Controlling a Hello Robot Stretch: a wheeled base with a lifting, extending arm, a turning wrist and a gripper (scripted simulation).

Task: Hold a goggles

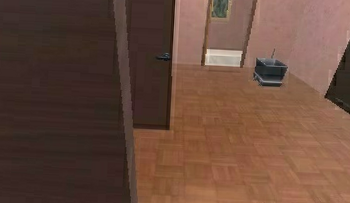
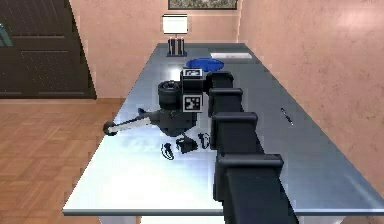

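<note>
1. Parquet floor [image 1: 230, 162] fills the forward view's near ground, running past a dark door [image 1: 145, 53] to a dark bin [image 1: 271, 70] against the pink far wall.
2. In the arm side view, a grey-blue table [image 2: 120, 190] reaches away from the robot, and the arm [image 2: 240, 150] rises over it from the bottom edge.
3. Just left of the arm lies a small dark thing [image 2: 187, 146], low and flat on the tabletop. I judge it to be the goggles, though its shape is too small to be sure.
4. Just beyond it is the gripper [image 2: 112, 128], with its fingers pointing toward the table's left edge. Only bare tabletop and floor lie behind the far end, so it holds nothing. I cannot tell how wide the fingers stand.
5. If these are goggles, they are probably light, with a stiff frame, a lens that scratches and a limp strap.
   - The frame's rim or bridge looks like the best place to take hold. The strap would sag and swing.
   - On this smooth top, something so light may skid when nudged.
6. Farther out are a pen [image 2: 287, 117], a blue dish [image 2: 205, 63], a sheet of paper [image 2: 228, 55] and a dark stand [image 2: 177, 45].
</note>
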